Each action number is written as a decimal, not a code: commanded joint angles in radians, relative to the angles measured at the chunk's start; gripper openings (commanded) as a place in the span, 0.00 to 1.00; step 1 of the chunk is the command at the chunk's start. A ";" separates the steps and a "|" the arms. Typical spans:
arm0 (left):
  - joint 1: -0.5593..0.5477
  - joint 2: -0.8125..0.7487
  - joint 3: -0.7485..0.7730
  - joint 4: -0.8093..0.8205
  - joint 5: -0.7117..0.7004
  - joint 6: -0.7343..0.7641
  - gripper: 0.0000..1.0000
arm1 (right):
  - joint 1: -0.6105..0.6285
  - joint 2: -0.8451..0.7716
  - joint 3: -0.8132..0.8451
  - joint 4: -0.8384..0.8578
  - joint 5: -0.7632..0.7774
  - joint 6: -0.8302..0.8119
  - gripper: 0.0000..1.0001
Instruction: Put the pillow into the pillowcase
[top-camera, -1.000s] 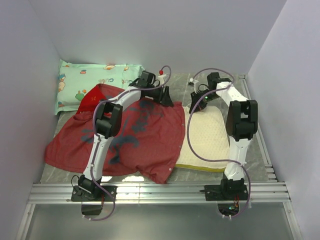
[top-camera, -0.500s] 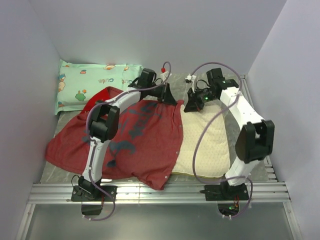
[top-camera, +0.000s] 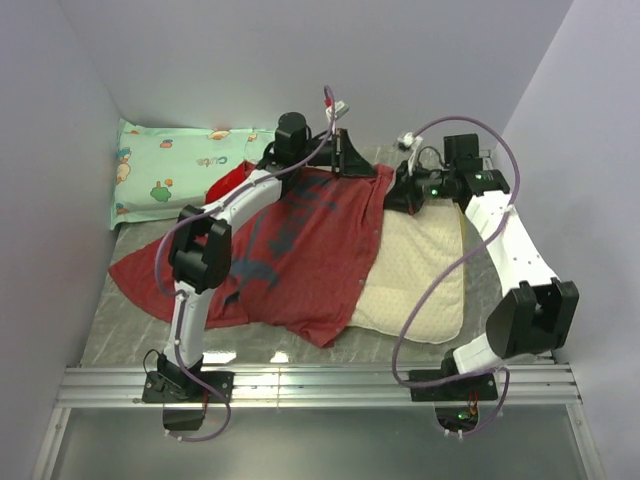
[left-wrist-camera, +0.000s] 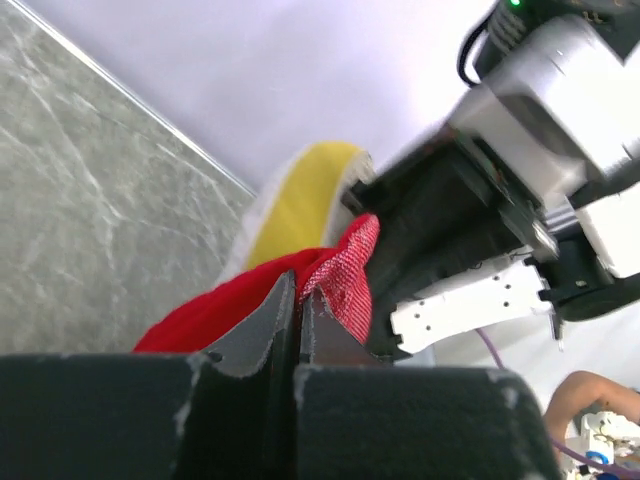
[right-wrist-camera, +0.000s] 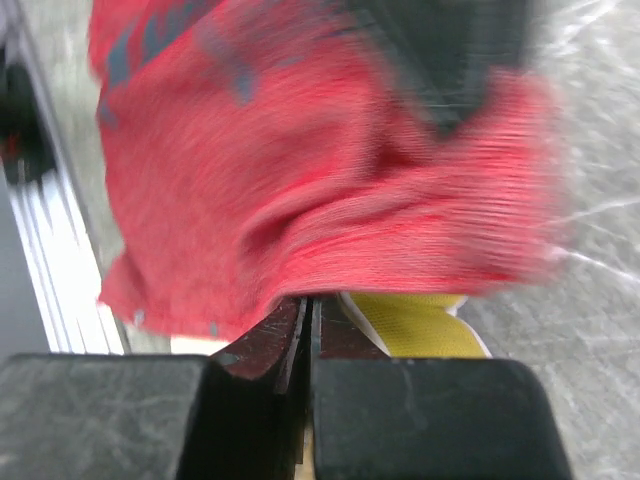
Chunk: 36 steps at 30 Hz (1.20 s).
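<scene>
Our left fingers (left-wrist-camera: 268, 335) are pressed together with only a slit between them, pinching a fold of the red pillowcase (left-wrist-camera: 240, 305). Our right fingers (right-wrist-camera: 285, 335) are closed too. The case's rim appears to be caught at their tips, though that view is blurred. The pillow's yellow band (right-wrist-camera: 420, 320) lies just beneath. From above, the two grips sit near each other at the far side of the table (top-camera: 125, 330), lifting the case's edge beside the far end of the pillow (top-camera: 420, 285). The case overlaps only the pillow's left edge, and the rest of the pillow lies bare. The mint-green pillow (top-camera: 180, 165) lies apart at the far left. We judge that we are opening the mouth and that sleeving has barely begun. Next we need to spread the grips to widen the mouth, then draw it over the pillow without losing the hem.
</scene>
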 joint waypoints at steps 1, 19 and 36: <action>-0.059 0.075 0.144 -0.028 -0.042 0.027 0.00 | -0.061 0.077 0.005 0.342 -0.094 0.263 0.00; 0.256 -0.531 -0.359 -0.806 -0.556 0.941 0.82 | -0.159 0.076 -0.004 -0.106 0.242 -0.103 0.85; 0.279 -1.121 -0.941 -0.651 -0.539 0.642 0.98 | 0.530 -0.147 -0.670 0.285 0.808 -0.079 0.95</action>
